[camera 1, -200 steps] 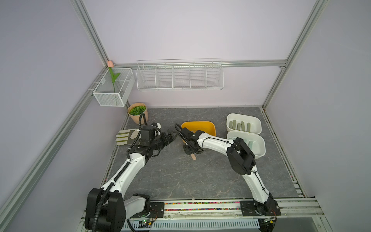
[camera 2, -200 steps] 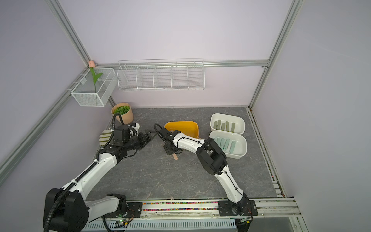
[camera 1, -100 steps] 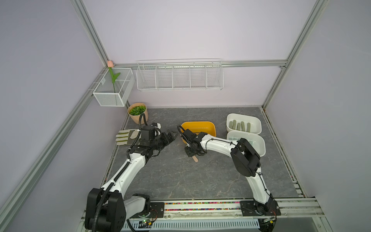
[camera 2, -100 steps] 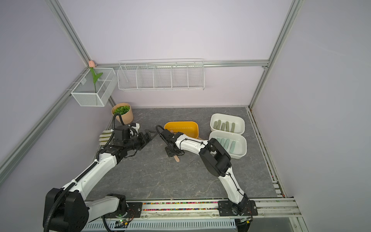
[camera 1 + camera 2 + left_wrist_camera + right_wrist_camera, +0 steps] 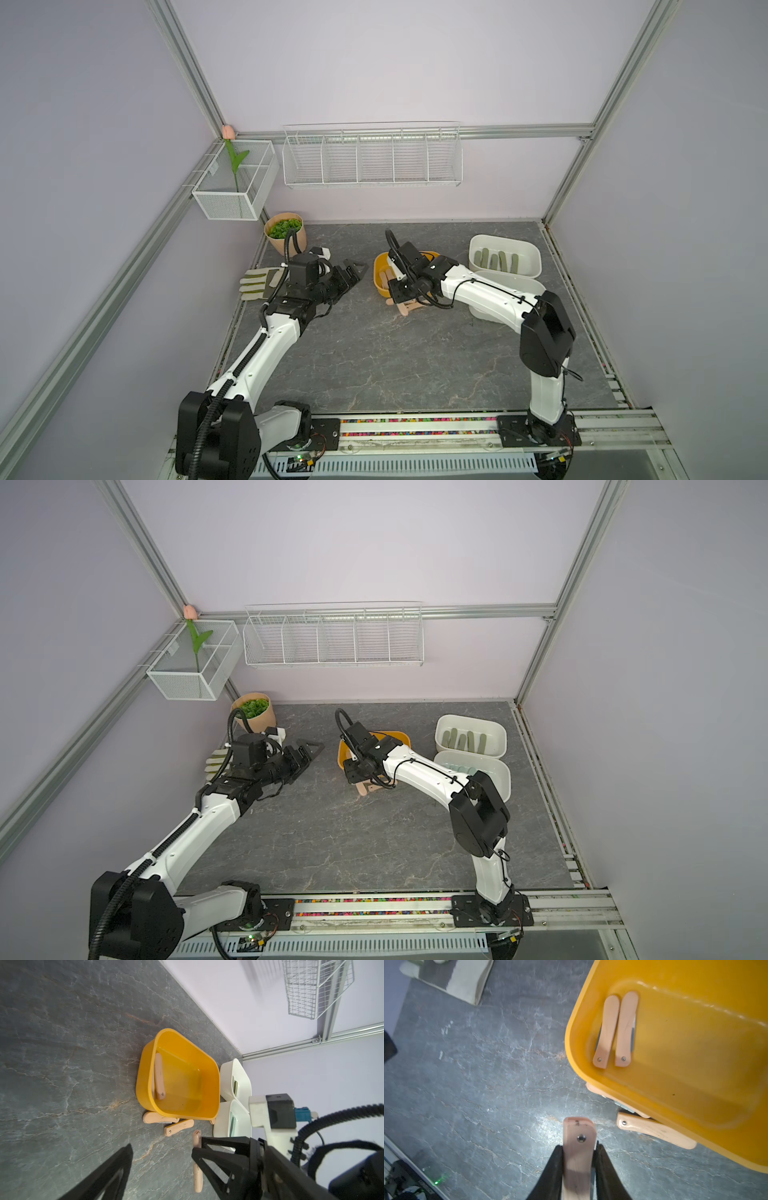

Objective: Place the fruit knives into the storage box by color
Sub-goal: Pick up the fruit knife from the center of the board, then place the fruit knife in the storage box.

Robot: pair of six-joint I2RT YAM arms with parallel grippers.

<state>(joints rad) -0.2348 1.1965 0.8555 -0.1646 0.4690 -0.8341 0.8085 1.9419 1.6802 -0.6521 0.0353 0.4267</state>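
Right wrist view: the right gripper [image 5: 578, 1148] is clamped narrow on a peach-pink knife [image 5: 579, 1130], raised well over the tabletop [image 5: 477, 1084] beside the yellow box [image 5: 571, 1043], clear of the surface. Two pink knives [image 5: 606, 1030] lie side by side inside that box. A loose knife [image 5: 654, 1132] lies against its outer wall. The left gripper [image 5: 353, 272] is spread wide and empty, near the glove [image 5: 257, 282]. Olive knives [image 5: 494, 262] sit in the far white box [image 5: 528, 249].

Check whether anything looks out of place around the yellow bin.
Yes. The yellow bin has loose peach knives beside it: at least two poke out from under its rim, but it stands flat on the table. Nothing looks spilled or broken.
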